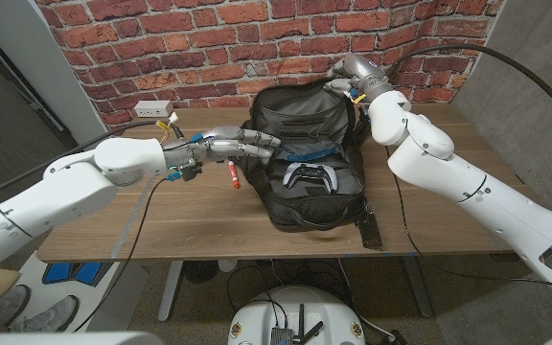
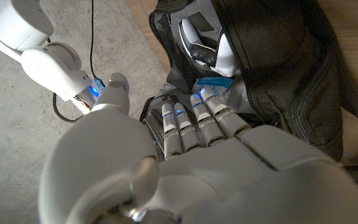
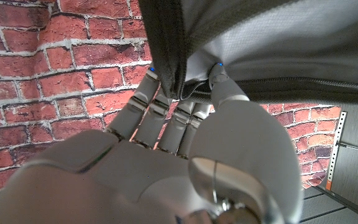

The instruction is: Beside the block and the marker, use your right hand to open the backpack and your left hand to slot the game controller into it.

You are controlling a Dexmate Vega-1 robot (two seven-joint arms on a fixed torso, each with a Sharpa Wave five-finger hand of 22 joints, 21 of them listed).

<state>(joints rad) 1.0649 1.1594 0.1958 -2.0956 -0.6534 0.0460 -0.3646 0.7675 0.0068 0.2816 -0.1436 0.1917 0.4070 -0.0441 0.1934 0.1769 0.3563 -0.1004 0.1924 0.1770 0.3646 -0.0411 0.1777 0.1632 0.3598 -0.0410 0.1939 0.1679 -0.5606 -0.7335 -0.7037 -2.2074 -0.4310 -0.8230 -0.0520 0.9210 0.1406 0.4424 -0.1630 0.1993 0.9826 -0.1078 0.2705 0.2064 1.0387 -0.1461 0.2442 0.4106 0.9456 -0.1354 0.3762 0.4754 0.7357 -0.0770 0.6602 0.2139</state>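
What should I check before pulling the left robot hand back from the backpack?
1. Game controller inside the backpack: ok, lying in the open compartment.
2. Left robot hand free of the controller: ok, fingers at the bag's edge, holding nothing.
3. Right robot hand gripping the flap: ok, fabric pinched.
4. Red marker clear of the left robot hand: ok, lying just below it.
5. Block's position: cannot tell.

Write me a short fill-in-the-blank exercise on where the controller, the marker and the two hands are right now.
1. The game controller lies inside the open ____.
2. The right hand grips the backpack's ____ edge.
3. The red marker lies on the table under the ____ hand's fingers.
4. The left hand holds ____.

Missing words: backpack; top; left; nothing
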